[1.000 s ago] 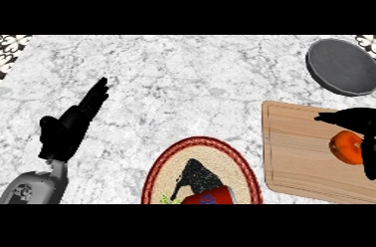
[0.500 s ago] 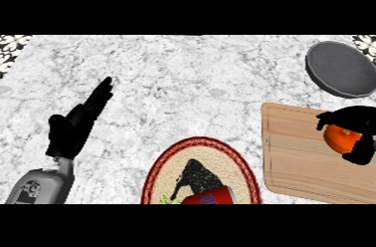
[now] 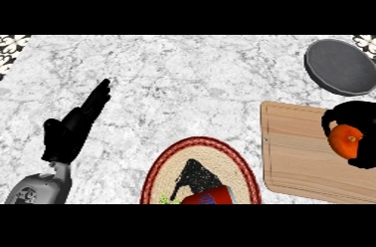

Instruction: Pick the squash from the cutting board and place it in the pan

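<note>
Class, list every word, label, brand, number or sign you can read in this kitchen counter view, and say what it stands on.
None can be read. The red cup at the lower edge bears a blue mark, too blurred to read. The cutting board, pan, squash and round mat carry no text.

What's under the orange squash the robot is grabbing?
The wooden cutting board lies beneath the squash. The right hand curls round the squash and hides its edges, so it is unclear whether the squash touches the board or is just above it.
</note>
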Tool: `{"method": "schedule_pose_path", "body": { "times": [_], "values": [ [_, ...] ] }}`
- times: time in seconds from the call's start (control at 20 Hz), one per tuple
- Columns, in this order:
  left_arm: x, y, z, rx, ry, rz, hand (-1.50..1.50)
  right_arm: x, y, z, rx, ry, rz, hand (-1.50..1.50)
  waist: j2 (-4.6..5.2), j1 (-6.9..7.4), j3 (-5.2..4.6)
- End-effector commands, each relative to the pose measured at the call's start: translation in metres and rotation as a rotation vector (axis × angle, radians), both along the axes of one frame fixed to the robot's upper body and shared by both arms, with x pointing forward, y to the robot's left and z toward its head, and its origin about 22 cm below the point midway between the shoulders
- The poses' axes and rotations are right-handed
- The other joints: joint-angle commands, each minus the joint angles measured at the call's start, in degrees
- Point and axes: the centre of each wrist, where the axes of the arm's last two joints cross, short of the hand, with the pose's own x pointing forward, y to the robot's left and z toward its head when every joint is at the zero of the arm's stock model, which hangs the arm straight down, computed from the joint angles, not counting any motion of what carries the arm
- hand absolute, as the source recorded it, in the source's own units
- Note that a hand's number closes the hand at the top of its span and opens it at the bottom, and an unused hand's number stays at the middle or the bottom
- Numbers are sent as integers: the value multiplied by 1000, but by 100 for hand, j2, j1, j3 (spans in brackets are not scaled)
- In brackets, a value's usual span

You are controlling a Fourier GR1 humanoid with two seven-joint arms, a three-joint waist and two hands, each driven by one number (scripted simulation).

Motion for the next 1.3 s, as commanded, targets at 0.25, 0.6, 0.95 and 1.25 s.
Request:
{"method": "schedule_pose_path", "body": {
  "times": [0.25,0.6,0.95,1.25],
  "values": [
    [-4,17,-9,-1,33,61,0,13,82,21,329,-545,-316,150,-152,-408,15],
    [-6,25,-13,6,27,54,0,-22,160,75,463,-1035,-401,150,-84,-274,10],
    [-2,13,-6,5,25,5,0,-61,163,76,482,-1125,-605,150,21,-29,25],
    [-2,-3,-20,3,-6,-10,0,-35,126,40,609,-1162,-726,150,49,23,29]
  ]
}}
